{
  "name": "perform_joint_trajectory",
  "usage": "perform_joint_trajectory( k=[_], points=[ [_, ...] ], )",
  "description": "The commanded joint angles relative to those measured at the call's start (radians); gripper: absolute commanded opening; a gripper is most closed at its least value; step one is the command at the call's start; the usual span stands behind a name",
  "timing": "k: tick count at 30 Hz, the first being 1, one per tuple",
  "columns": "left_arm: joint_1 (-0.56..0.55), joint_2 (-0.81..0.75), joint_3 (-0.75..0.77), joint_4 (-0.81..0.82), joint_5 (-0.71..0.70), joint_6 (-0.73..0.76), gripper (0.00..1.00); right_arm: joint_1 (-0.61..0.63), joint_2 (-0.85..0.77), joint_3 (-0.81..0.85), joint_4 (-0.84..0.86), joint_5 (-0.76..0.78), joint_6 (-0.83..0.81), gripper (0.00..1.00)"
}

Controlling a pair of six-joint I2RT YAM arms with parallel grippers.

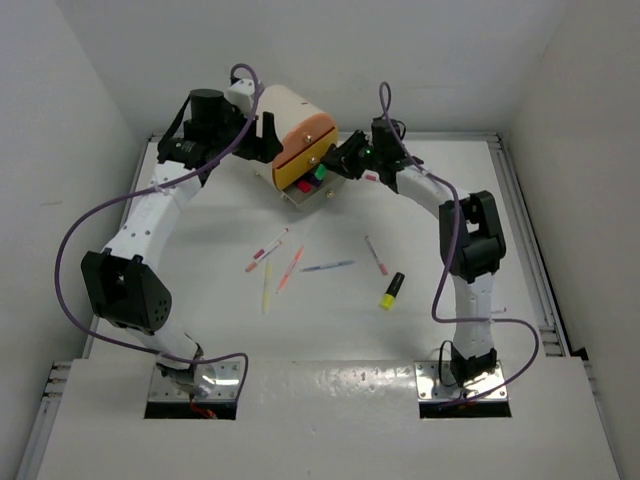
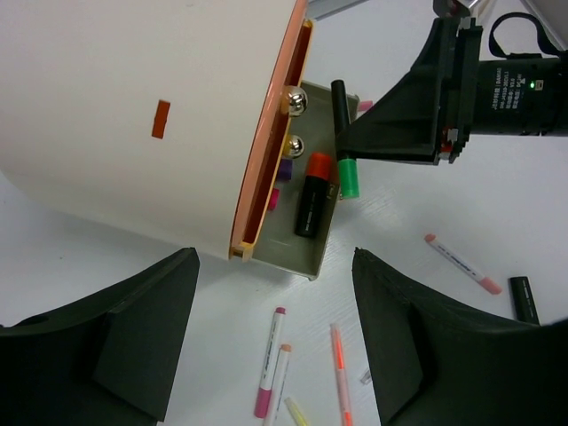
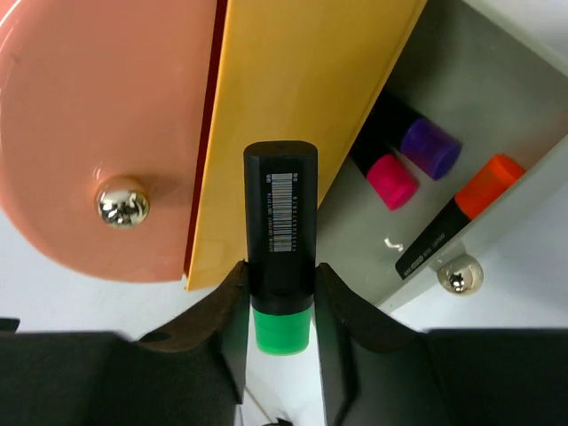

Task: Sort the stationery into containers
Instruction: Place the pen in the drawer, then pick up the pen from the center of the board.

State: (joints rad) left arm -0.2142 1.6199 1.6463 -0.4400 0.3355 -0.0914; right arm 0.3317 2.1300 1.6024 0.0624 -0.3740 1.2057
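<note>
The white table [image 1: 330, 330] carries the cream cabinet [image 1: 290, 115] at 12 o'clock. The right gripper [image 3: 280, 282] is clenched on a green-capped highlighter [image 3: 280, 213] at the edge of the open drawer [image 3: 497, 89], at the cabinet's 3 o'clock. The left gripper [image 2: 271, 266] is released, jaws spread. Loose pens [image 1: 327, 267] lie at the cabinet's 6 o'clock.

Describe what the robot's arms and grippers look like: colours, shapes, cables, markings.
The left arm and right arm have white links joined by bulky black joint housings, bolted to metal base plates. A purple cable loops loosely along each. The left gripper and right gripper have broad matte-black fingers. The right wrist housing shows a small green light and white lettering.
</note>
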Motion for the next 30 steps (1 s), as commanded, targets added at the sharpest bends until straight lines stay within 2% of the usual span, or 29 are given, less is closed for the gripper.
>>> perform_joint_trajectory(
  k=[1, 2, 3, 5, 6, 8, 14, 19, 22, 25, 27, 28, 29, 30],
  points=[
    [0.012, -0.045, -0.006, 0.027, 0.020, -0.007, 0.77, 0.007, 0.007, 0.056, 0.034, 0.020, 0.009, 0.35],
    [0.012, -0.049, -0.006, 0.027, 0.020, -0.007, 0.77, 0.007, 0.008, 0.057, 0.034, 0.018, 0.011, 0.35],
    [0.010, -0.049, -0.013, 0.027, 0.025, -0.004, 0.77, 0.009, 0.008, 0.056, 0.034, 0.017, 0.009, 0.42],
    [0.006, -0.051, -0.020, 0.030, 0.046, 0.001, 0.77, 0.007, 0.005, 0.048, 0.036, 0.012, 0.008, 0.47],
    [0.003, -0.052, -0.031, 0.032, 0.053, 0.005, 0.77, 0.007, 0.002, 0.047, 0.034, 0.009, 0.005, 0.55],
    [-0.005, -0.057, -0.042, 0.035, 0.057, 0.015, 0.77, 0.004, -0.005, 0.037, 0.034, 0.004, 0.002, 0.59],
    [-0.088, -0.090, -0.065, 0.017, 0.053, 0.056, 0.77, -0.042, -0.114, -0.015, 0.014, -0.031, -0.035, 0.59],
    [-0.287, -0.088, -0.112, -0.014, 0.037, 0.076, 0.75, -0.190, -0.342, -0.117, -0.100, -0.072, -0.145, 0.57],
    [-0.427, -0.031, -0.144, -0.031, 0.014, 0.120, 0.75, -0.307, -0.489, -0.278, -0.171, -0.054, -0.259, 0.57],
    [-0.546, 0.134, -0.106, -0.092, -0.015, 0.172, 0.74, -0.439, -0.632, -0.437, -0.219, -0.054, -0.319, 0.57],
    [-0.628, 0.230, 0.027, -0.208, -0.015, 0.215, 0.73, -0.523, -0.695, -0.493, -0.279, -0.060, -0.378, 0.57],
    [-0.681, 0.329, 0.132, -0.297, -0.035, 0.260, 0.72, -0.571, -0.747, -0.540, -0.318, -0.065, -0.408, 0.57],
    [-0.698, 0.368, 0.133, -0.298, -0.036, 0.274, 0.72, -0.592, -0.775, -0.561, -0.334, -0.066, -0.408, 0.57],
    [-0.717, 0.406, 0.206, -0.337, -0.033, 0.281, 0.71, -0.615, -0.798, -0.585, -0.341, -0.072, -0.422, 0.57]
  ],
)
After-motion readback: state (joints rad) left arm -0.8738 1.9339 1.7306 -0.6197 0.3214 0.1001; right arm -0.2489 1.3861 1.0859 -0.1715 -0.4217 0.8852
